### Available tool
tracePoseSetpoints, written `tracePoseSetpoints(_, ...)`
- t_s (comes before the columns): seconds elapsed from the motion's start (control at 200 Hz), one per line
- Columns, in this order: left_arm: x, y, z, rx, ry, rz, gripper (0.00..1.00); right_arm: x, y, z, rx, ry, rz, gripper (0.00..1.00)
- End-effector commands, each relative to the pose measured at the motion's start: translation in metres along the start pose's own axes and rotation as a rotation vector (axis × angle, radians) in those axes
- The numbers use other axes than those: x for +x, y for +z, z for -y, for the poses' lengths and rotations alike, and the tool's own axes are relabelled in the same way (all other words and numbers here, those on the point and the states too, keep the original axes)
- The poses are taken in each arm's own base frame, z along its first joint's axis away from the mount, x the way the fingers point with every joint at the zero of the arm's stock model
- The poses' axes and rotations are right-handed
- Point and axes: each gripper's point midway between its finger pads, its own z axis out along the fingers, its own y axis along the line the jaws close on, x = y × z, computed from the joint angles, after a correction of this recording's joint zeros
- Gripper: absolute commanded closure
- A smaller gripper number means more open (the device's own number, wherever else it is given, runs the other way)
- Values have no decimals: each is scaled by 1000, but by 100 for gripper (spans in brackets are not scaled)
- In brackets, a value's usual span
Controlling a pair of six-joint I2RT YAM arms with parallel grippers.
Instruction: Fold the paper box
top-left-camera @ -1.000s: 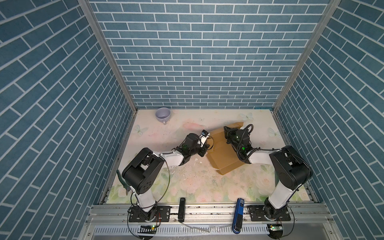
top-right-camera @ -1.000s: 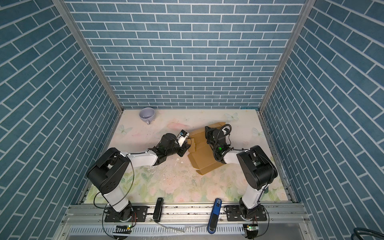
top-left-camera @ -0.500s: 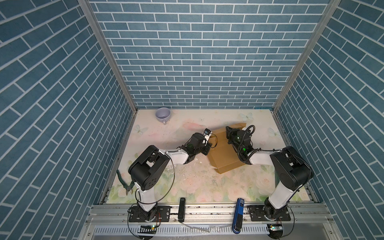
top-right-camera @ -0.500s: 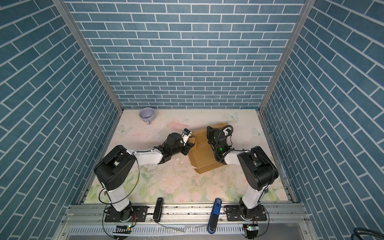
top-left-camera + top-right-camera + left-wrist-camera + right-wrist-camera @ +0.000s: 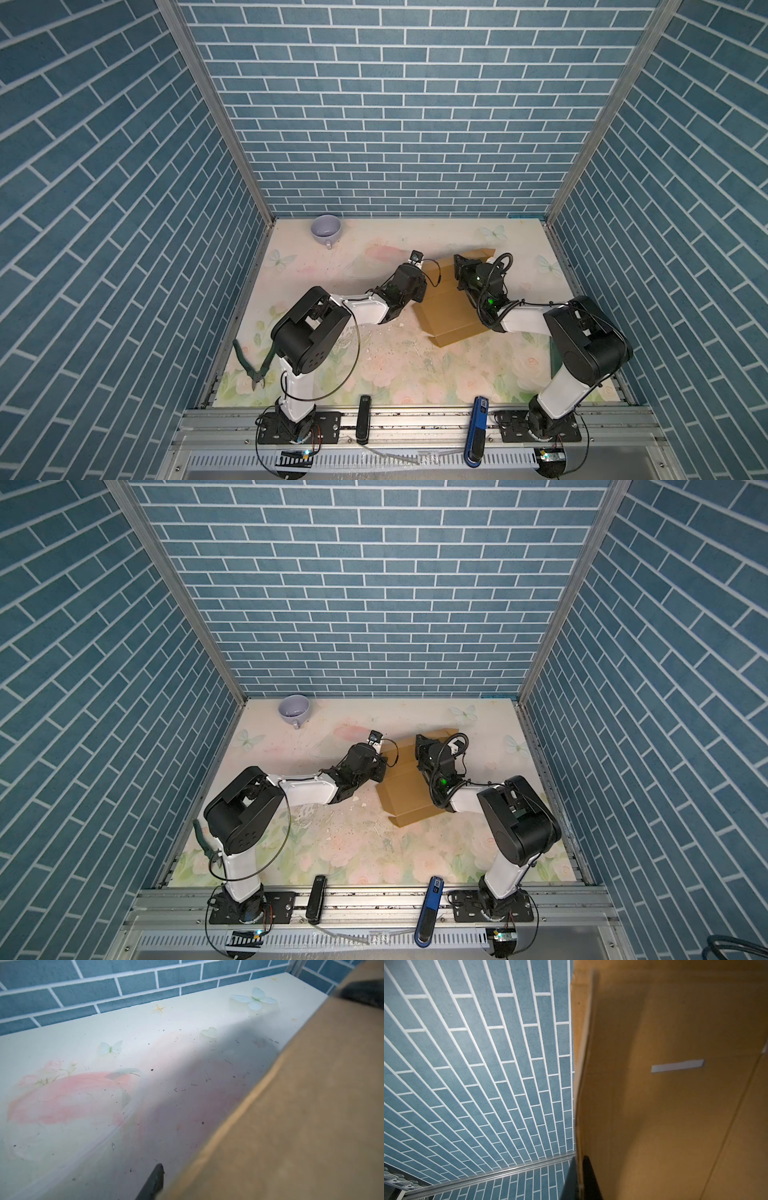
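Observation:
The paper box is tan cardboard, part folded, lying right of the table's middle in both top views. My left gripper is at its left wall. In the left wrist view one black finger shows beside a cardboard panel, which hides the other finger. My right gripper is shut on the thin edge of a raised flap at the box's far side, one finger on each face. A small slot shows in the panel beyond.
A lilac cup stands at the back left. Green-handled pliers lie by the left arm's base. A black bar and a blue bar rest on the front rail. Blue brick walls close three sides.
My left gripper has moved slightly toward the back, up against the box's left wall. The box has turned slightly and its left corner has shifted. The right gripper has kept its hold on the flap.

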Motion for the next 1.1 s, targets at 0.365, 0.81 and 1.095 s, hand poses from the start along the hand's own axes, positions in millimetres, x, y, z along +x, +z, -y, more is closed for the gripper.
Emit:
tracePoseSetpoints(0.365,1,6,-8,-125,-24,-22,95,8,-16,16,56,36,-18,100)
tracePoseSetpoints(0.81,8,-36,-46,-210,123,-64,96,44,-57,8,107,-164,-231,55)
tracePoseSetpoints(1.095,29,-49,-60,-226,197,-83,96,75,-94,-28,110,-578,-382,60)
